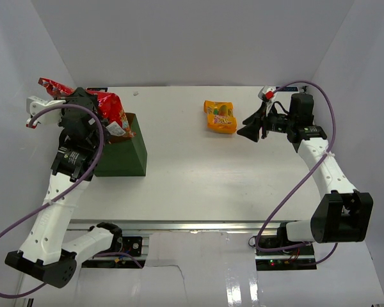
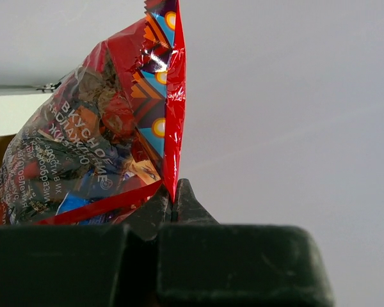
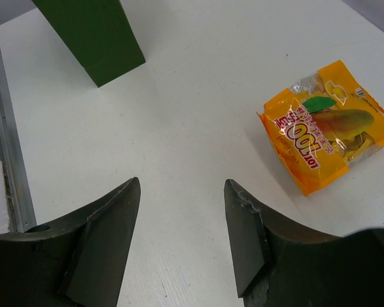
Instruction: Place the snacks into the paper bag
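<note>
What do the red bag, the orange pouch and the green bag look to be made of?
Red chip bag: probably glossy plastic film; crinkles, bright glare, zigzag-cut seal.
Orange pouch: shiny plastic film; creased, with glints.
Paper bag: matte green, seemingly paper; flat faces, crisp folded corner, no glare.

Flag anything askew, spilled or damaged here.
Nothing stands out: the paper bag stands upright, the left gripper pinches the red chip bag by its edge, and the orange pouch lies intact on the table.
</note>
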